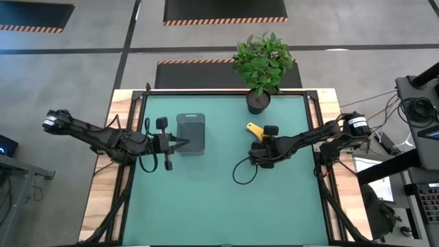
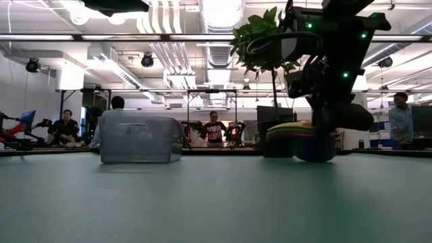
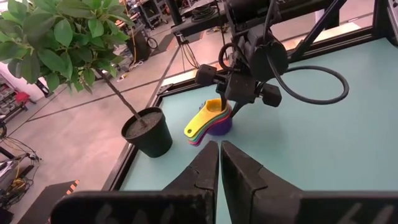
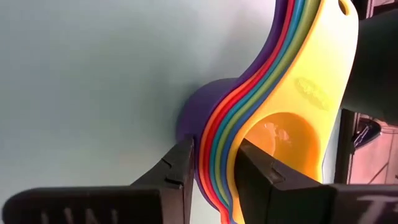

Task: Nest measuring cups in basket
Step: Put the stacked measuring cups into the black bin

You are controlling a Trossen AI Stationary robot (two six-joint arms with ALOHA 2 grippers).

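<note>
While the right claw [image 4: 211,165] pinches in on the rim of the nested measuring cups [image 4: 273,118], the fingers straddle the stack's wall, one outside against the purple bowl, one inside the yellow one, the gap narrow but not clearly clamped yet. From above, the right claw [image 1: 263,145] sits over the stack, right of the table's [image 1: 206,206] centre, with the yellow handle [image 1: 254,128] poking out towards eleven o'clock. That is the stack's long axis: bowls under the claw, handles fanning up and away towards the potted plant [image 1: 261,65] at the twelve o'clock edge.

Here is what the next move hangs on: the basket [image 1: 191,134] lies well apart at nine o'clock from the stack, long side running twelve to six. Carrying the stack there means a straight run across the table, and I reckon the handles may need turning to line up with the basket's length.

The left claw [image 1: 177,143] waits fully closed and empty, its fingertips high over the basket, far closer to it than the right.

An embossed mark shows on the yellow handle, too faint to read.
</note>
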